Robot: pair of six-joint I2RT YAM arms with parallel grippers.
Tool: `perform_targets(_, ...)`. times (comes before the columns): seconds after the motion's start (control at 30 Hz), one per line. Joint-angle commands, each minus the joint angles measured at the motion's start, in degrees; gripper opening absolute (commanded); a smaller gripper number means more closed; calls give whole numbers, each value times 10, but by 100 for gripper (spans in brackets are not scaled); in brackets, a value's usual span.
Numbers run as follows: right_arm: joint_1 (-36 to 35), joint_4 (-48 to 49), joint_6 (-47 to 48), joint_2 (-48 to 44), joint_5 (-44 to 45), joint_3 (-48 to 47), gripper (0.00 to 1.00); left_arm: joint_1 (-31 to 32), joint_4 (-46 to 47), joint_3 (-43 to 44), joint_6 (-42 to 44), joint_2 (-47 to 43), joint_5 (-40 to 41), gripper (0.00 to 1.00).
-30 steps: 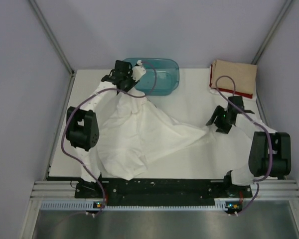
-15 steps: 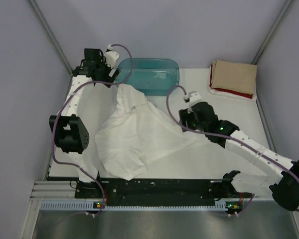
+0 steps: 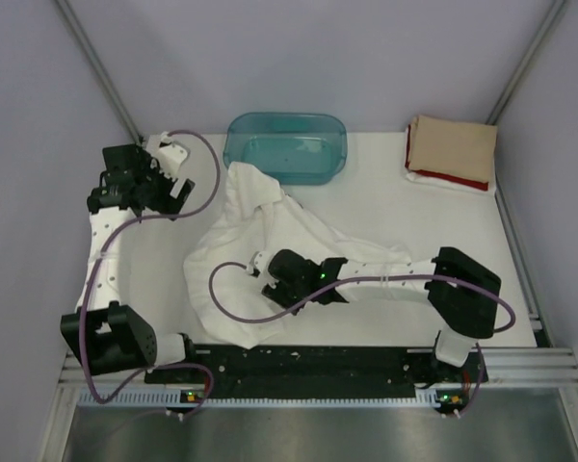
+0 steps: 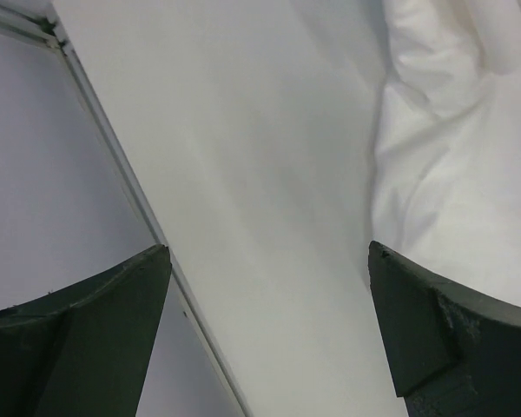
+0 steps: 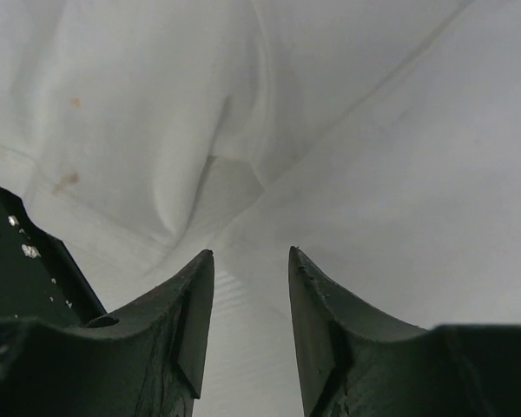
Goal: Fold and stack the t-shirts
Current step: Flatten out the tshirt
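A white t-shirt (image 3: pixel 270 226) lies crumpled on the left half of the table, its far end bunched in front of the teal tub. My right gripper (image 3: pixel 275 279) reaches across from the right and sits low over the shirt's near part. In the right wrist view its gripper (image 5: pixel 252 252) stands open by a narrow gap, with white cloth (image 5: pixel 373 130) and a ribbed hem beneath it. My left gripper (image 3: pixel 125 188) hangs at the far left, off the shirt. It (image 4: pixel 267 250) is wide open over bare table, the shirt (image 4: pixel 451 174) to its right. A tan t-shirt (image 3: pixel 453 142) lies folded on a red one (image 3: pixel 453 179) at the back right.
The translucent teal tub (image 3: pixel 287 146) stands at the back middle, touching the shirt's far bunch. The table's left rail (image 4: pixel 113 148) runs just beside my left gripper. Bare table (image 3: pixel 414 212) shows between the white shirt and the folded stack. Grey walls enclose the back and both sides.
My left gripper opened, let go of the shirt by the tub and swung left. My right arm swept left across the table onto the shirt, its jaws narrowing. The shirt's far end dropped.
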State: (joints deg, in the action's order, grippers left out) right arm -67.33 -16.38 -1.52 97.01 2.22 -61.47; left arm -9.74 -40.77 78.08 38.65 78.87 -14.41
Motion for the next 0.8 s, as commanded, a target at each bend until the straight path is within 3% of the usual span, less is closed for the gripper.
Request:
perform_targets(0.0, -22, -15, -2, 27, -1, -37, 39, -5, -25, -71, 35, -67, -37, 99)
perform_targets(0.23, -44, -17, -12, 63, 6, -42, 40, -5, -32, -98, 34, -97, -45, 99)
perform_targets(0.4, -45, -47, -18, 95, 68, -54, 34, -5, -46, -86, 32, -95, -51, 99)
perform_targets(0.47, -45, -50, -23, 95, 68, -52, 27, -5, -50, -87, 35, -99, -53, 99)
perform_targets(0.6, -45, -52, -31, 78, 76, -51, 0, -5, -62, -87, 41, -102, -70, 99)
perform_targets(0.77, -26, -63, -30, 6, 120, -67, 0, -5, -97, -89, 83, -109, -141, 99)
